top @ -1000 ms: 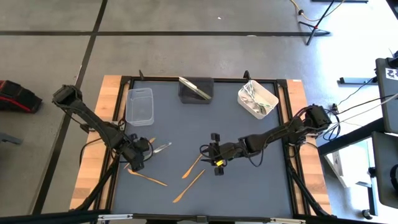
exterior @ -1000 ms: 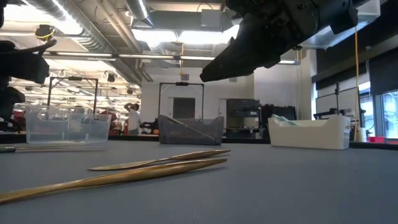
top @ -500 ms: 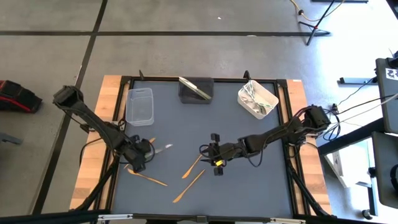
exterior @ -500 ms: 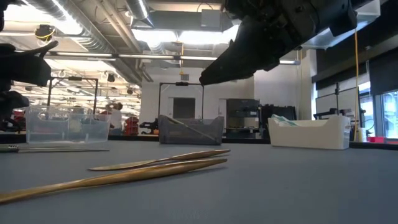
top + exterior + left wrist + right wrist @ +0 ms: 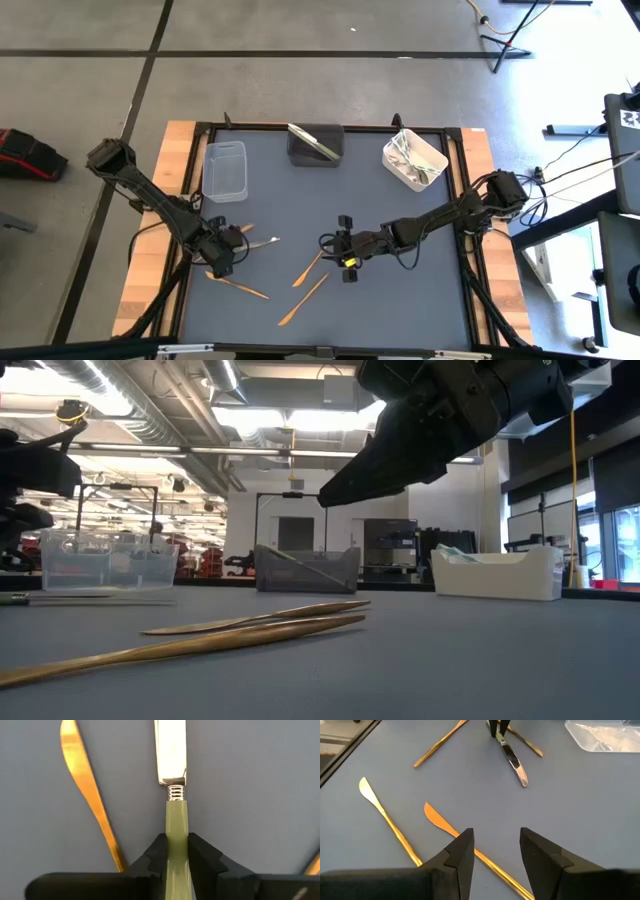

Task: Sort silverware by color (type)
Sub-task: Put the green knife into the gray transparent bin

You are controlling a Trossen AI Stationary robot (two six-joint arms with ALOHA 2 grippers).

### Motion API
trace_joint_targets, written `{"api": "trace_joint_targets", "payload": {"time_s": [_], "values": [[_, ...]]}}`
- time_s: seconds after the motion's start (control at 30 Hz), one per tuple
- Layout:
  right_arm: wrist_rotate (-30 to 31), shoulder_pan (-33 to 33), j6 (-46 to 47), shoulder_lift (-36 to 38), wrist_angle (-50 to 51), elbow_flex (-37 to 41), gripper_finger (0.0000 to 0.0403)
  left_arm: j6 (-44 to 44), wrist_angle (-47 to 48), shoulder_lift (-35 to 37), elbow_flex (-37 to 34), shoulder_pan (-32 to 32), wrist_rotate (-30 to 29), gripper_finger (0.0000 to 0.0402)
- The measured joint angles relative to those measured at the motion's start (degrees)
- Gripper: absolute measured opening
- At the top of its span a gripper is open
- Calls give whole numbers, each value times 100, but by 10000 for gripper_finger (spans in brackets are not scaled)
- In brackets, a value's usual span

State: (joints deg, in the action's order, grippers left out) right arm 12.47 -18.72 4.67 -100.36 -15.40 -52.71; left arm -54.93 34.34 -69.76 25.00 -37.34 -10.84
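**Sorting mostly done, a handful of gold pieces left on the mat**

Nearest the front edge of the tabletop (image 5: pixel 440 290) there are loose gold pieces: one gold utensil (image 5: pixel 303 299) near the front middle, a gold knife (image 5: pixel 309 268) just behind it, and another gold piece (image 5: pixel 240 287) toward the front left. None of those are in a tub yet, so that's the leftover work as I read it.

Left hand (image 5: pixel 226 254) is low over the left side of the mat, fingers clamped on the pale green handle of a silver-bladed knife (image 5: pixel 171 750). That knife looks about level with the tabletop; can't tell if it's lifted off or touching. A gold handle lies right beside it.

Right hand (image 5: pixel 343 252) hovers around the middle of the tabletop, fingers apart, nothing in them, with the gold knife below it.

Along the far edge: the clear tub (image 5: pixel 225 170) at the far left looks empty, the dark grey tub (image 5: pixel 315 146) in the middle has at least one silver piece, and the white tub (image 5: pixel 414 159) at the far right holds several pale pieces. Guessing gold goes in the clear one.
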Motion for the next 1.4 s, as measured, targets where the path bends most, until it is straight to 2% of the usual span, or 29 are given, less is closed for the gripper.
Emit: {"api": "trace_joint_targets", "payload": {"time_s": [0.17, 0.4, 0.63, 0.77, 0.97, 1.17, 1.33, 1.4], "values": [[0, -2, 74, 0, 18, 0, 144, 269, 117, -50, 217, -56, -67, 45], [0, -2, 109, 0, 51, 0, 144, 845, 107, -63, 737, -81, -467, 55], [-95, -7, 96, 2, 232, 12, 144, 1807, 110, -49, 1370, 145, -1194, 57], [-205, -10, 151, 11, 91, 366, 144, 2568, 107, -42, 1762, 409, -1730, 57], [-187, -101, 565, 11, -859, 1162, 144, 3881, -249, -37, 2129, 1074, -2254, 58], [19, -168, 527, 11, -1809, 1656, 144, 5305, -1263, -46, 2129, 2017, -2096, 58], [308, -151, 50, 11, -2095, 1727, 144, 6346, -2058, -46, 2130, 2762, -2071, 58], [452, -151, -105, 11, -2178, 1727, 144, 6710, -2374, -46, 2131, 3034, -1861, 58]]}}
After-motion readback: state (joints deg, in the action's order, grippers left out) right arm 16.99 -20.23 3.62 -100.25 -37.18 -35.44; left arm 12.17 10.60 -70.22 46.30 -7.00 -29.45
